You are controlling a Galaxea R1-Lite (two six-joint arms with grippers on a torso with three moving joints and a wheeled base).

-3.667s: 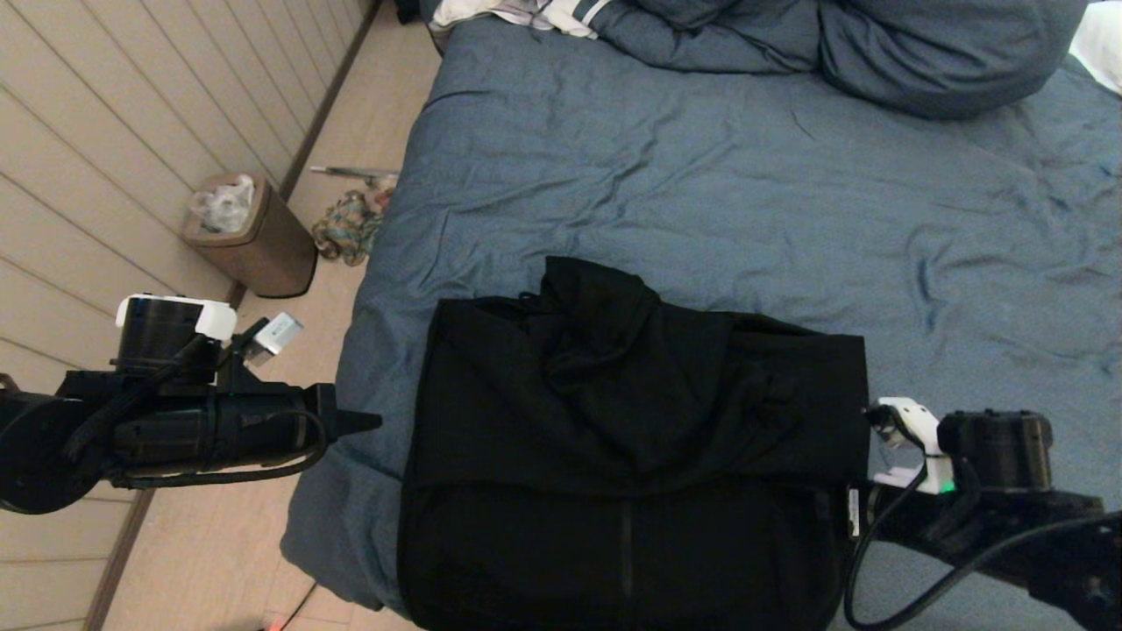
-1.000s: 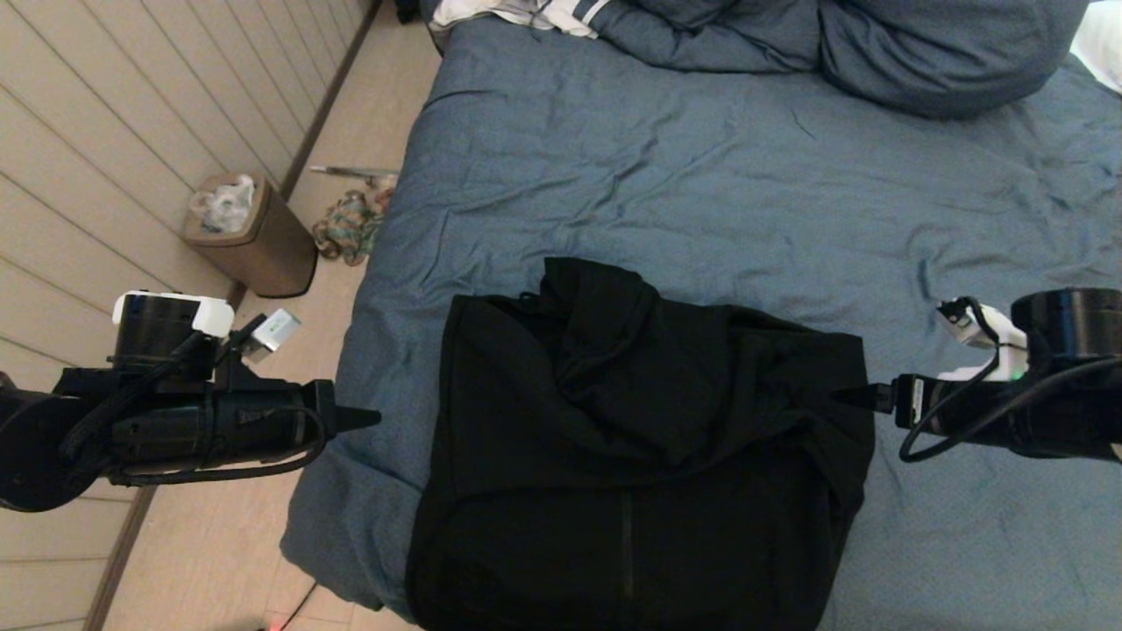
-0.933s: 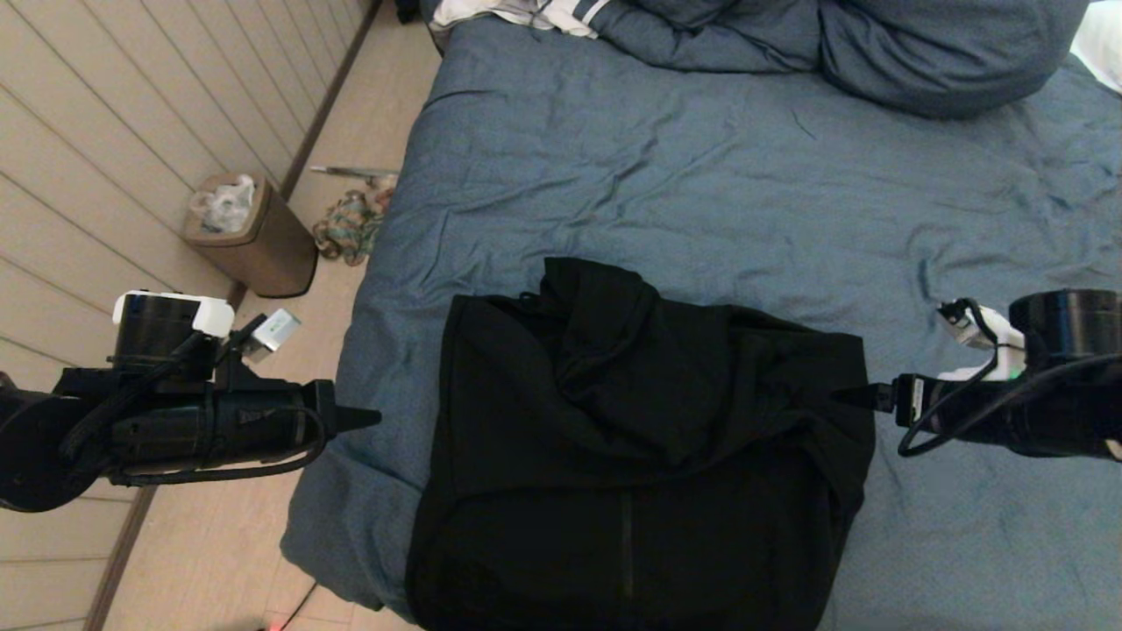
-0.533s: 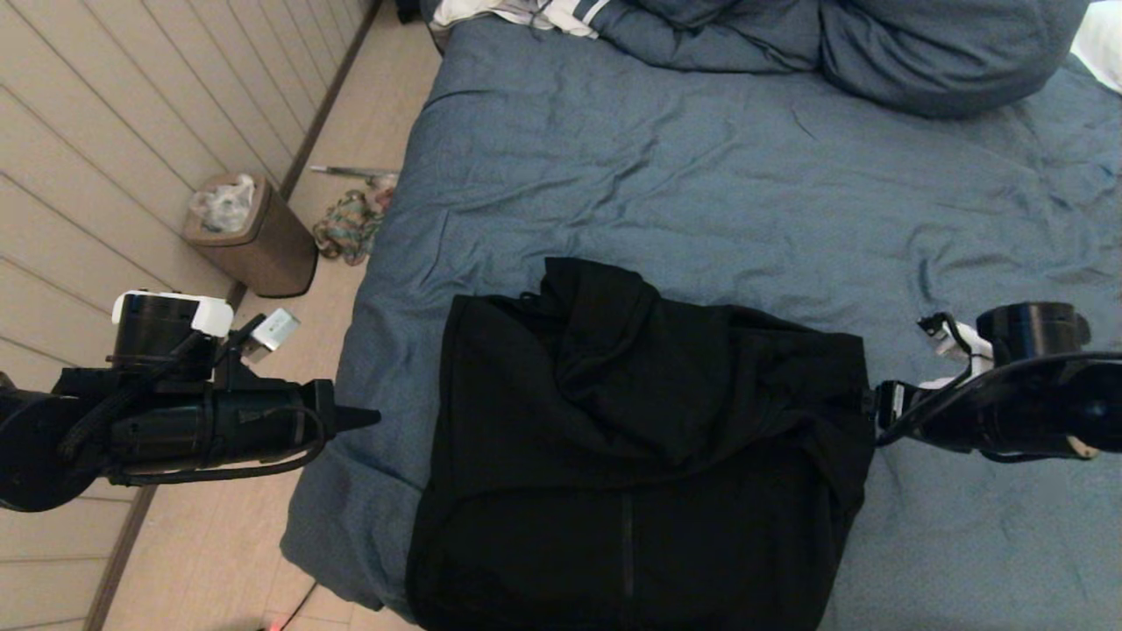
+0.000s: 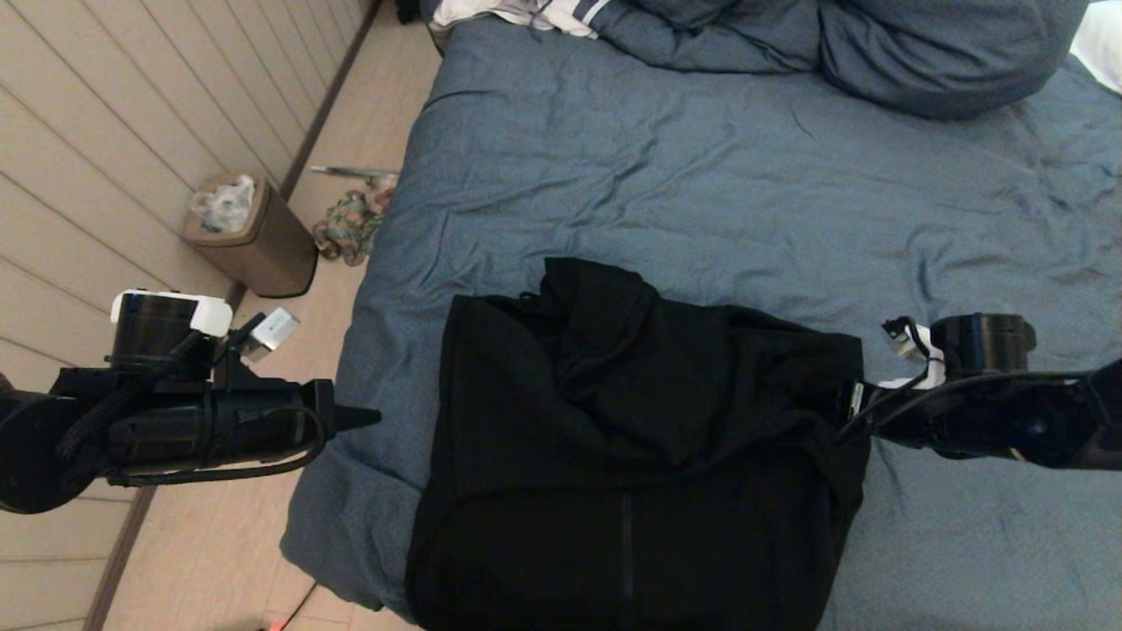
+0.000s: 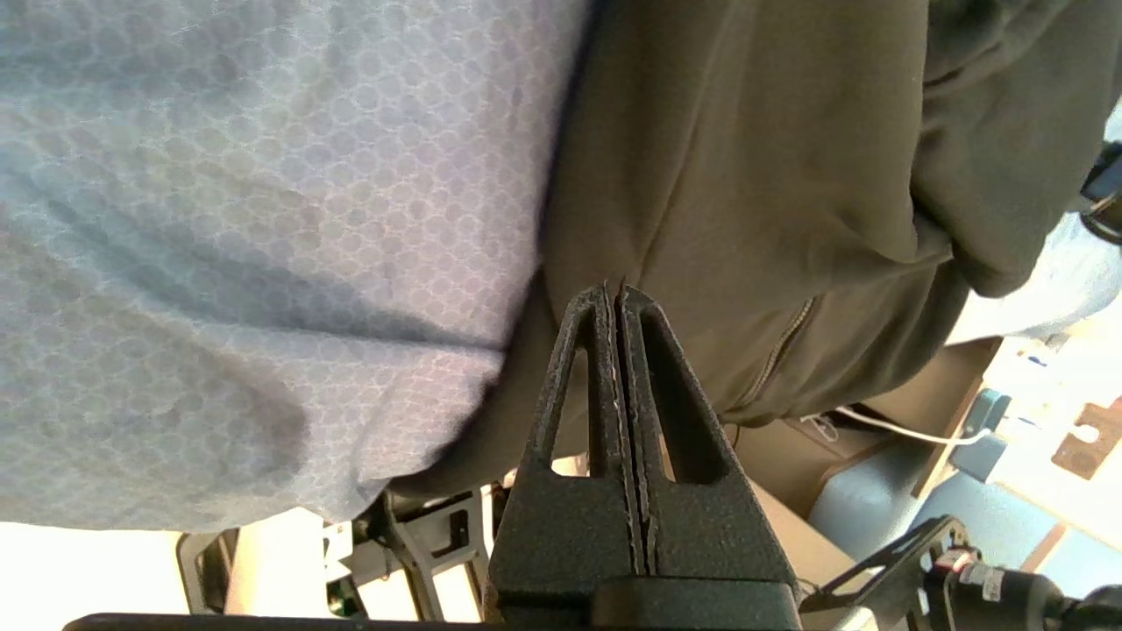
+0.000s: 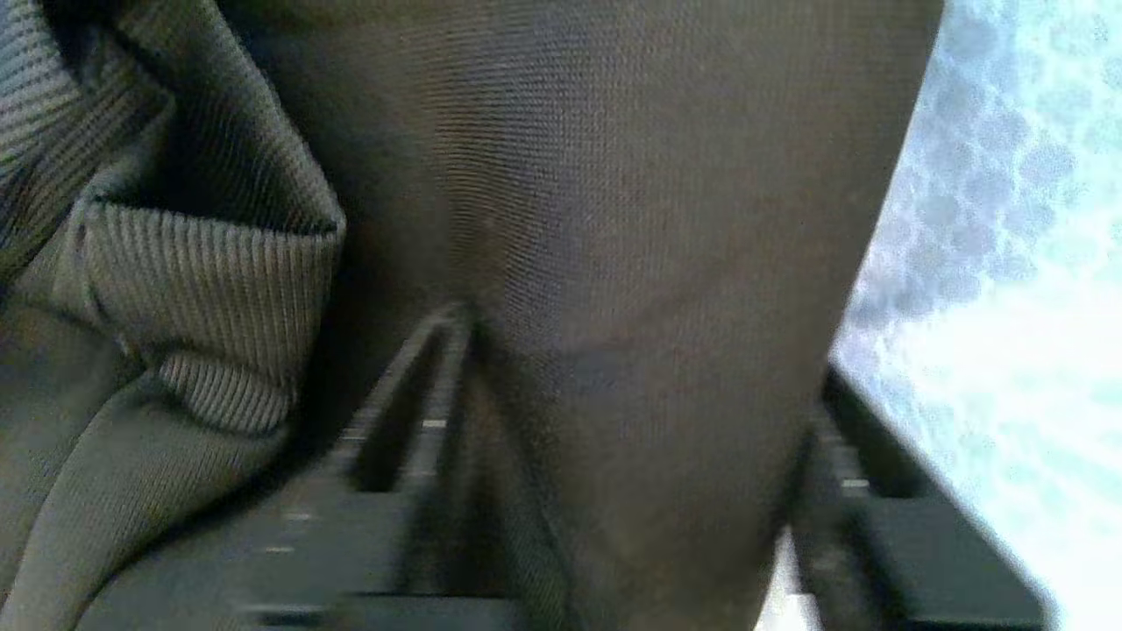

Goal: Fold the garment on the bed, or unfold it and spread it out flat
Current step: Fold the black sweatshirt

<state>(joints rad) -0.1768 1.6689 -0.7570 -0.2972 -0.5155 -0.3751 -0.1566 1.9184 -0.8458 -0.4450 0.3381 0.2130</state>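
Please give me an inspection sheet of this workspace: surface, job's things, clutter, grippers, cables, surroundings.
Surface: bed, wrinkled blue cover, pillows at far end.
Job's things: hoodie, black, partly folded, near edge, hanging over it.
Clutter: striped cloth at far corner.
Grippers: left gripper jaws shut, empty, beside the bed's left edge; right gripper jaws open around the hoodie's right edge.
Cables: black cable along right arm.
Surroundings: bin, rag on floor; panelled wall.
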